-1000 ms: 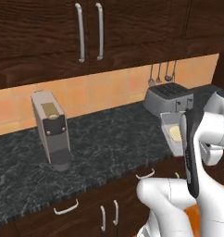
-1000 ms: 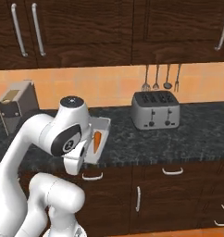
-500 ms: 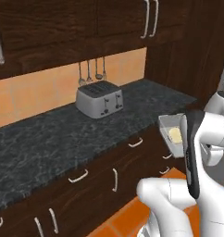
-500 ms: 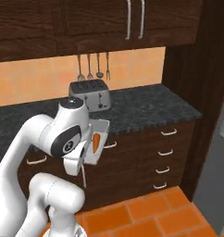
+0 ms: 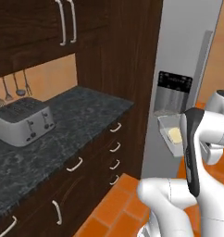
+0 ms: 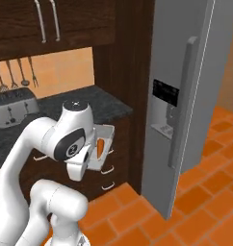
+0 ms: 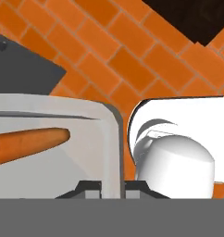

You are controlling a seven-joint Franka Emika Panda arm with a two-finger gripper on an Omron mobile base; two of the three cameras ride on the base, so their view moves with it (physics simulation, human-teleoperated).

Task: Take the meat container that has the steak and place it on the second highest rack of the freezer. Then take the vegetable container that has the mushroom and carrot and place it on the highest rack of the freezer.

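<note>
Aloft, vegetable container in tool.

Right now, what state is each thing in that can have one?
hand: shut on the vegetable container
vegetable container: held off the counter, level
carrot: lying in the vegetable container
mushroom: in the vegetable container
freezer: door looks open
toaster: standing on the counter, slots empty
</note>
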